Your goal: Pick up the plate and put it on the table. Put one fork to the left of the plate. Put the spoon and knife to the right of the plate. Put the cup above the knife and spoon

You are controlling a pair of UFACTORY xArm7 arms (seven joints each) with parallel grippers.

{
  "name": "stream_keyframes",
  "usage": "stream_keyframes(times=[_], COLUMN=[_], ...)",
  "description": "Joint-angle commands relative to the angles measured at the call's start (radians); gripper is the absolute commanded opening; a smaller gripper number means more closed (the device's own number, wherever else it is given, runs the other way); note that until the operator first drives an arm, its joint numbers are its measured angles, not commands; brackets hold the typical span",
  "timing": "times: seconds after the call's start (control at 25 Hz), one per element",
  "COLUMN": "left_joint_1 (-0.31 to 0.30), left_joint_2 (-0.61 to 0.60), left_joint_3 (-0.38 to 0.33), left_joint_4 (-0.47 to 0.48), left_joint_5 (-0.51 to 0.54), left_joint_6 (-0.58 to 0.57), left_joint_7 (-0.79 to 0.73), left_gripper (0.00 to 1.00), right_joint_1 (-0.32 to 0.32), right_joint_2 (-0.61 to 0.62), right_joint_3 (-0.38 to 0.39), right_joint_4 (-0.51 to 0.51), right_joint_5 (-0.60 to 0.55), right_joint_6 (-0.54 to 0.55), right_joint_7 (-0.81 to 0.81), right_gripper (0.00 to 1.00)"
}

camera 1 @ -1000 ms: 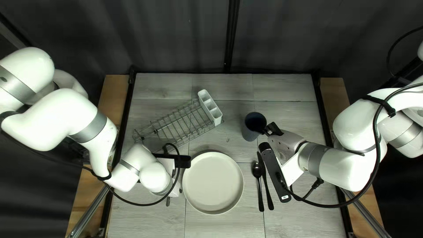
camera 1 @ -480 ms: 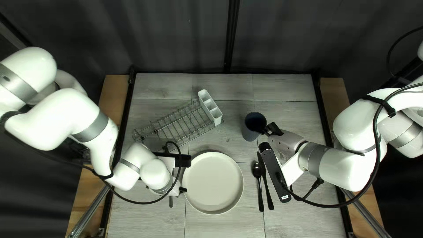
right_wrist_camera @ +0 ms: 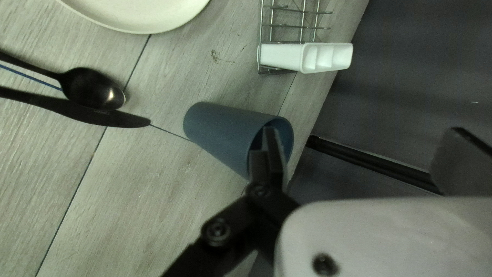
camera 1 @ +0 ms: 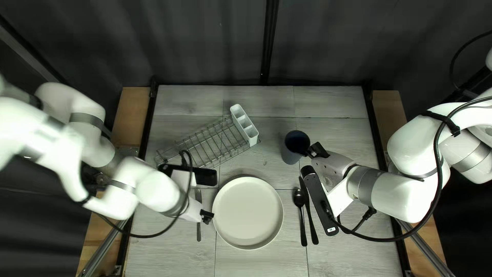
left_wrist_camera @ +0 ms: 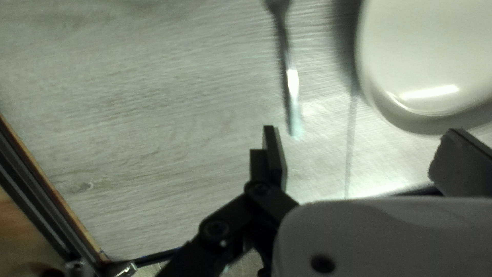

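My left gripper point(camera 1: 207, 216) hangs over the table between fork and plate in the top left view. In the left wrist view that gripper point(left_wrist_camera: 367, 149) stands open, with the fork point(left_wrist_camera: 291, 87) lying ahead of it. The pale plate point(camera 1: 247, 213) lies right of the fork point(camera 1: 199, 230). A black spoon point(camera 1: 299, 198) and a knife point(camera 1: 311, 224) lie side by side to the plate's right. Above them stands the blue cup point(camera 1: 289, 155), with my right gripper point(camera 1: 316, 150) at its rim. The right gripper point(right_wrist_camera: 367, 149) is open; one finger overlaps the mouth of the cup point(right_wrist_camera: 220, 125).
A wire dish rack point(camera 1: 207, 145) with a white, sectioned utensil holder point(camera 1: 244, 125) stands behind the plate. My left forearm crosses the table's left edge. The right arm reaches in over the right edge, its black camera bar beside the knife.
The left arm has lifted its gripper, uncovering the whole fork, which lies on the table. Right arm, plate, cup, spoon and knife have not moved.
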Motion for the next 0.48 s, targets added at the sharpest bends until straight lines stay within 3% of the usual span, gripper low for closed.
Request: stream_keyframes(times=[0.04,0.48], left_joint_1=[-0.061,-0.068], left_joint_2=[-0.143,-0.154], left_joint_3=[0.054,0.057], left_joint_4=[0.044,0.055], left_joint_5=[0.043,0.051], left_joint_6=[0.115,0.127], left_joint_7=[0.115,0.130], left_gripper=[1.00,1.00], right_joint_1=[0.000,0.000], right_joint_2=[0.000,0.000], right_joint_3=[0.000,0.000], right_joint_4=[0.000,0.000], right_joint_5=[0.000,0.000], right_joint_6=[0.000,0.000], right_joint_7=[0.000,0.000], right_gripper=[1.00,1.00])
